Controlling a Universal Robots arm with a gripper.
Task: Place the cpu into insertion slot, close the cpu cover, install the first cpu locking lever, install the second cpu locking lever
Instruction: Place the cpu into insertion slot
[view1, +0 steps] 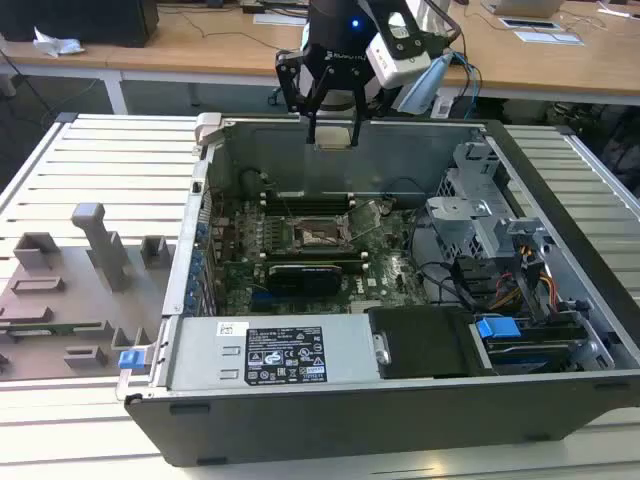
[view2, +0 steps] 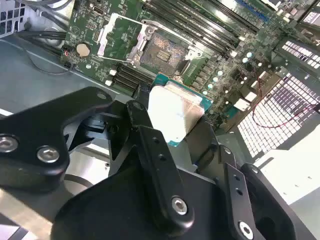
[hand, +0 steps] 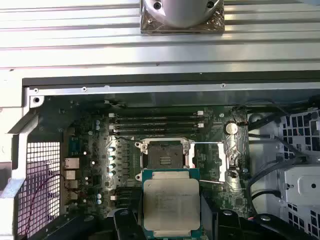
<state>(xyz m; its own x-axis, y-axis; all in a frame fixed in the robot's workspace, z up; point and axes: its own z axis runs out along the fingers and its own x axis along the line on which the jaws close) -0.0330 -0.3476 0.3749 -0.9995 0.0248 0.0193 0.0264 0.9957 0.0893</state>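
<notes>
Black gripper (hand: 171, 216) links lie closest in both wrist views, pinching the cpu (hand: 171, 202) by two opposite edges (jaws closed only to chip width). Its metal top faces the wrist cameras. The chip is near-square with no marked long axis, and its edges run parallel to those of the insertion slot (hand: 164, 154) in the first wrist view. In the exterior view the cpu (view1: 333, 137) hangs over the far wall of the computer case (view1: 420, 155), well above the motherboard (view1: 385, 270) and apart from the slot. The cpu cover (hand: 207, 160) stands swung open beside the bare slot.
</notes>
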